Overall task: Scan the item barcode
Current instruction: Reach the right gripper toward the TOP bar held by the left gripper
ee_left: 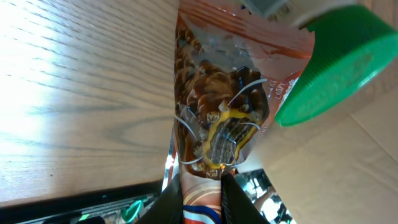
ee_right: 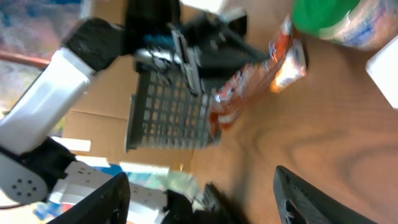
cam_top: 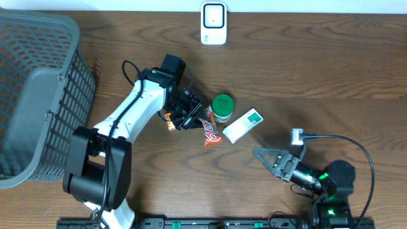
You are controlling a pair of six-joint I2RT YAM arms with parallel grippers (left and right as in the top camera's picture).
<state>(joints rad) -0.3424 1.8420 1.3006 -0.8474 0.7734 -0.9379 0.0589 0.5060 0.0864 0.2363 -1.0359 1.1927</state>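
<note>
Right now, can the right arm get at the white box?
Probably yes: only bare table lies between the open right pincer and the white box; the snack packet in the left pincer sits beside it.

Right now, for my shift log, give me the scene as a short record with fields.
left gripper: shut on packet
right gripper: open, empty, above table, right of box
packet end: beside jar
jar: upright, green lid
box: white, lying flat, right of jar
scanner: far edge, nothing held to it
basket: far left
</note>
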